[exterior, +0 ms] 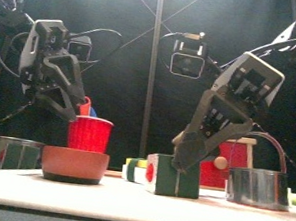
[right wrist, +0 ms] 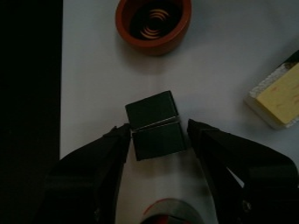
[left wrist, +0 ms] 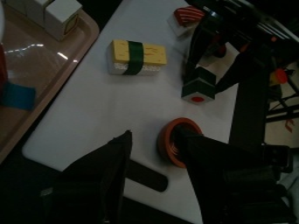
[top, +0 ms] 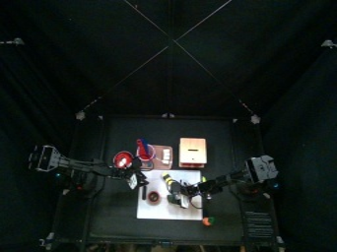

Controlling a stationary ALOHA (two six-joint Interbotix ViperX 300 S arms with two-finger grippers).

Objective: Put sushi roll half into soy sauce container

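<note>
Two wide-open right gripper (right wrist: 156, 138) jaws flank the dark, boxy roll half (right wrist: 155, 126) (unclear from above); left gripper (left wrist: 158, 149) jaws spread near a round red dish (left wrist: 177, 143).

Black curtains (top: 79, 59) close the pen on three sides (thin cords cross overhead). A small black table (top: 112, 133) stands inside.

the sushi roll half (right wrist: 156, 128) is dark green. the little bowl (right wrist: 155, 19) is red-brown. the yellow block (left wrist: 138, 56) has a green band.
</note>
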